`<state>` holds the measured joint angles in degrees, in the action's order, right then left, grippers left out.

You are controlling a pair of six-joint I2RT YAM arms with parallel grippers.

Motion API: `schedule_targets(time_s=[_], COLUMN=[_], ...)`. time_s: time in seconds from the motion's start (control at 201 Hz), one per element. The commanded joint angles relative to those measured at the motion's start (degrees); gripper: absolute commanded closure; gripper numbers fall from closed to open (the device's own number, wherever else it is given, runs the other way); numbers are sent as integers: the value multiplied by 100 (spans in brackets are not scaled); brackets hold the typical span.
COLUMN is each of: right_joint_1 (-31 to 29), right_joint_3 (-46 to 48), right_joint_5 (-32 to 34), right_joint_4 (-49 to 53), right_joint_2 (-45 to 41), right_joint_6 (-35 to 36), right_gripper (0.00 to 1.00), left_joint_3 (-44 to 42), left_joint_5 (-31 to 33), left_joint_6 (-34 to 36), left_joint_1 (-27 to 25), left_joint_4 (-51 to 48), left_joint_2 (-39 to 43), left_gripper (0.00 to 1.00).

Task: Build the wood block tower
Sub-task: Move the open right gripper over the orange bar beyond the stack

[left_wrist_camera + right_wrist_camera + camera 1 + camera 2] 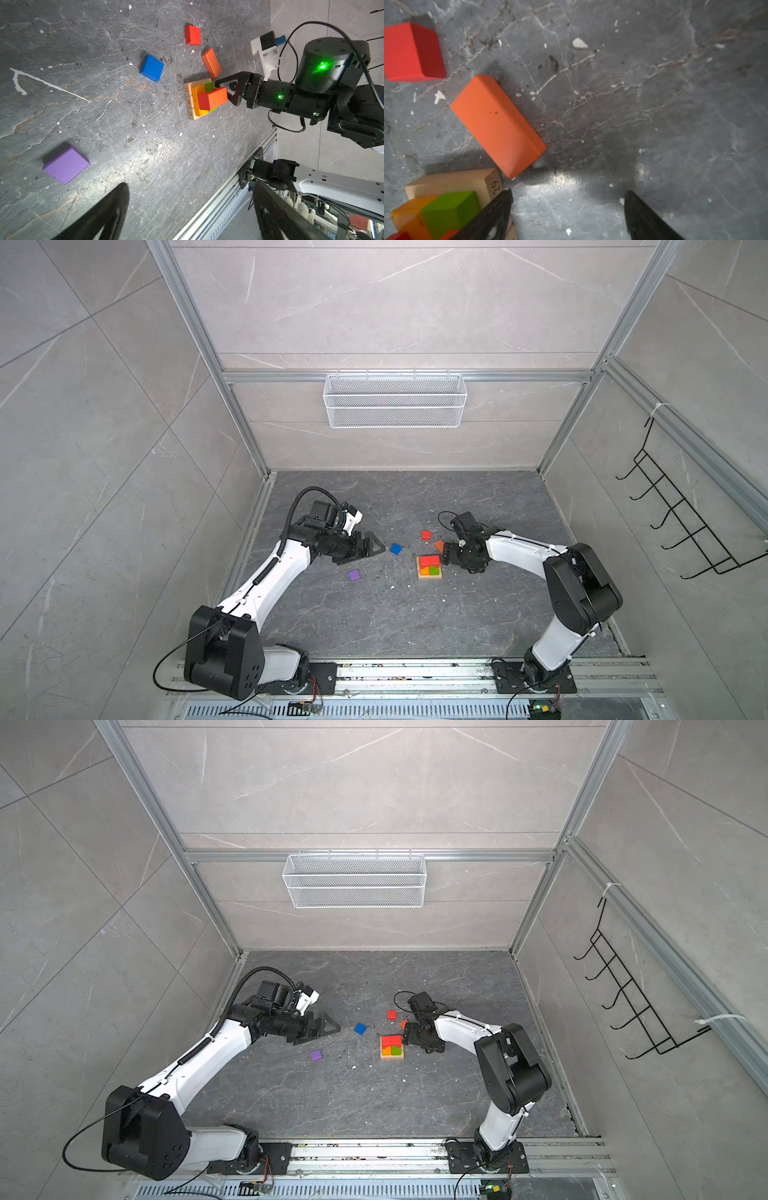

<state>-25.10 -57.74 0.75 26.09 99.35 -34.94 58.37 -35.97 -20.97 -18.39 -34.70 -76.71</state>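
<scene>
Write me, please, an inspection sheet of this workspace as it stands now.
Surface: dark grey veined tabletop, scuffed.
Job's things: tower part-built, with a tan base, an orange and green layer, and red and orange blocks on top. Loose on the tabletop: blue block, purple block, red cube, orange bar.
Clutter: small white specks; nothing else seen.
Hands: left hand open, empty, apart from the blocks. Right hand open, empty, close beside the tower.
Cables: black hose loops over the left arm; thin cable arcs at the right wrist.
Surroundings: wire basket on the back wall, hook rack on the right wall, aluminium frame.
</scene>
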Motion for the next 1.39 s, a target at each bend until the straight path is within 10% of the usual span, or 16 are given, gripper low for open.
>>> schedule_targets(time_s=[0.0, 1.016, 1.389], right_joint_1=[82, 498, 490], right_joint_3=[69, -954, -1037], right_joint_5=[-137, 895, -55], right_joint_4=[-81, 597, 622], right_joint_2=[200, 443, 527], right_joint_6=[-104, 615, 908], right_gripper=[19, 21, 20], left_joint_3=[168, 212, 248], left_joint_5=[31, 76, 73], left_joint_6=[138, 173, 171], left_joint_1=[-33, -33, -33], left_joint_4=[-80, -140, -142], left_joint_2=[-11, -55, -81], left_gripper=[5, 5, 5])
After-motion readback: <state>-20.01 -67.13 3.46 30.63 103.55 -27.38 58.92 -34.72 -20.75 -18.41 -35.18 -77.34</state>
